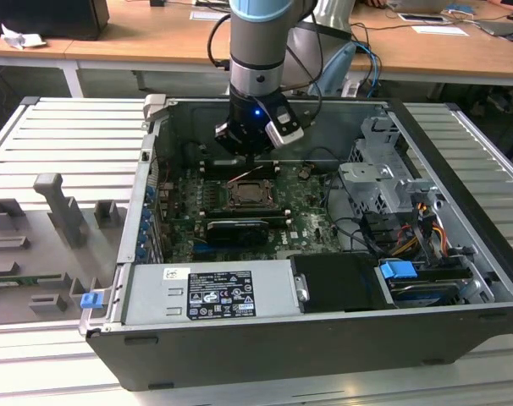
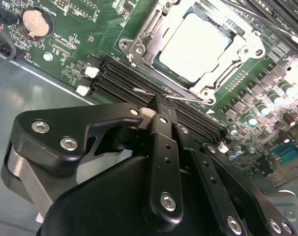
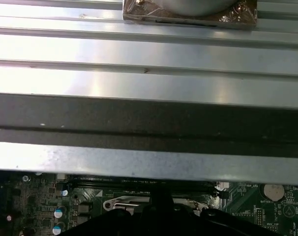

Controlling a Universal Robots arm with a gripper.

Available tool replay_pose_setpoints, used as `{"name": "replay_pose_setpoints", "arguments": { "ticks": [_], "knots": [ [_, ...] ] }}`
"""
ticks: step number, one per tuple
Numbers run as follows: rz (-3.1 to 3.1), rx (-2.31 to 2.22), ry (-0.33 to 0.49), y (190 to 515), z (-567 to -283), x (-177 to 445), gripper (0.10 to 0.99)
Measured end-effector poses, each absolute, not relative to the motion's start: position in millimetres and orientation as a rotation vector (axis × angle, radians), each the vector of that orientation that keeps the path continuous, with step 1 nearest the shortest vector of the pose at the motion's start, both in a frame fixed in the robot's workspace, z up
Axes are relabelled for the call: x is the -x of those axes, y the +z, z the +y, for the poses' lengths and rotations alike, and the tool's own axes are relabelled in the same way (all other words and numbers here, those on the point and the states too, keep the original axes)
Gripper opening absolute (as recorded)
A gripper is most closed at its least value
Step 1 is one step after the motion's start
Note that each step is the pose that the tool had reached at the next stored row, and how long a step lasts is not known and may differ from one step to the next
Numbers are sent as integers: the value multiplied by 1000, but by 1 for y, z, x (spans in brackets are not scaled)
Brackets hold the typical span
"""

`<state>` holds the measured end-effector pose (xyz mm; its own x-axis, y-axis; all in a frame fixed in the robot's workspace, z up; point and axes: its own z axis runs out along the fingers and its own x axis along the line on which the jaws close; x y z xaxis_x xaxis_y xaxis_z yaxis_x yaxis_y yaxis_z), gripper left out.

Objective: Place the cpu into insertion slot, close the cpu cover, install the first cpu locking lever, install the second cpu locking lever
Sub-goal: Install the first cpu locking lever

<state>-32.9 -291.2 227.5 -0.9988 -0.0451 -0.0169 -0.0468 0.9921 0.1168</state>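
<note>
Gripper pressed together, nothing pinched, tips poised over black memory slots just short of insertion slot. Cpu seated in slot, pale face up, just ahead of the fingertips. Cpu cover lying closed around chip as a metal frame. Thin locking lever running between fingertips and frame edge, very near tips; contact not determinable. Whether levers are latched: not determinable. Seen from exterior view, gripper low inside open computer case, just beside socket. Risks, as judged: tip sliding off thin lever under push, striking memory slots or board components; lever springing back if hook missed; sideways load bending frame.
</note>
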Motion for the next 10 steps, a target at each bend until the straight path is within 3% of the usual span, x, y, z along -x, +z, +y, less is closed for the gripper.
{"name": "replay_pose_setpoints", "arguments": {
  "ticks": [10],
  "knots": [
    [3119, 86, 209, 221, -291, 26, 106]
  ]
}}
